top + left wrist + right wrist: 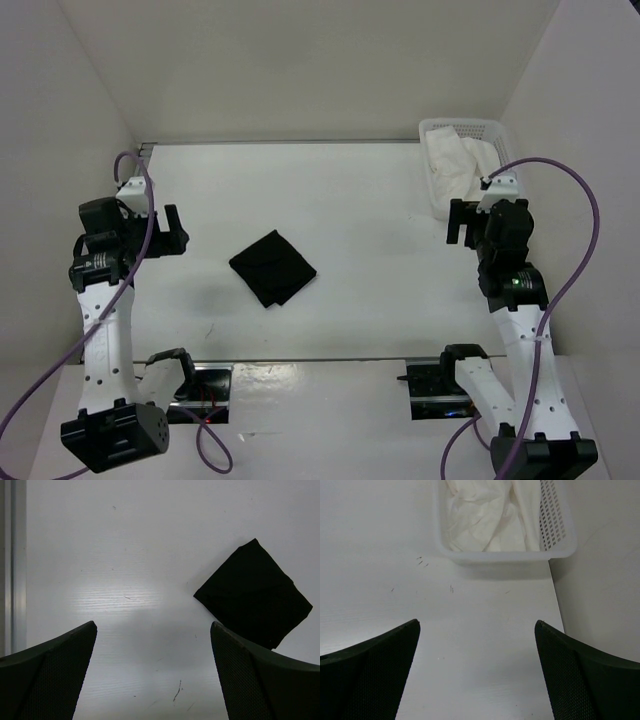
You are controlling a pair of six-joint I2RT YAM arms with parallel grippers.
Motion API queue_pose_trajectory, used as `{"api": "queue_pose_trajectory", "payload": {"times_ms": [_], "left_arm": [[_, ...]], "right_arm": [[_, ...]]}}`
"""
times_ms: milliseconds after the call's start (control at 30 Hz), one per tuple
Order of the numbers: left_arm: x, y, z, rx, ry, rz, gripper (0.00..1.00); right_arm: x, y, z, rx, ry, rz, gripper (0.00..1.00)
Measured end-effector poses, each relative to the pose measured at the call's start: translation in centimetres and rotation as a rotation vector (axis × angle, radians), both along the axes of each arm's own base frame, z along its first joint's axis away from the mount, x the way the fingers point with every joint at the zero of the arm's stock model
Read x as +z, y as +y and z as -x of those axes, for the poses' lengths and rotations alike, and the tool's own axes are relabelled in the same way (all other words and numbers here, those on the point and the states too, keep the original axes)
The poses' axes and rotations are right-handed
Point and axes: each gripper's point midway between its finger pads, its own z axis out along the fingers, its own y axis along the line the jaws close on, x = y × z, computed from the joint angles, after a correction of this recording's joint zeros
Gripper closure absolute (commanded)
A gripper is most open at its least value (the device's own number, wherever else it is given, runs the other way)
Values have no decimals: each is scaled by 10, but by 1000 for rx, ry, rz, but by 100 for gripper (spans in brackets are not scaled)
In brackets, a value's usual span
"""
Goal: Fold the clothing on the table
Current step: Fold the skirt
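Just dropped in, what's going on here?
Nothing is being held. The black clothing lies as a small folded square in the middle of the table. The left gripper and right gripper are open, off to either side, clear of it. A white cloth sits in the mesh basket at the far right.

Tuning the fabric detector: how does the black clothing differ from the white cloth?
Colour: the clothing is black, the cloth white.
Place: the clothing lies on the bare table, near its middle; the cloth sits in the basket at the far right corner.
Shape: the clothing lies flat in a compact diamond; the cloth is crumpled.
Both are soft fabric.
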Motion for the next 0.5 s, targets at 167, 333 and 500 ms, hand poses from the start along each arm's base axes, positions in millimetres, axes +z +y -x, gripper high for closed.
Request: {"api": "queue_pose_trajectory", "payload": {"times_ms": [167,333,500], "left_arm": [[5,6,-1,11,-22,-29,0],[1,8,-2,19,-7,-33,0],[0,13,-2,40,-2,-48,0]], "right_arm": [[-7,1,-4,4,28,-1,1],[-8,-3,-4,-17,29,7,1],[-14,-6,-5,-31,51,17,1]]}}
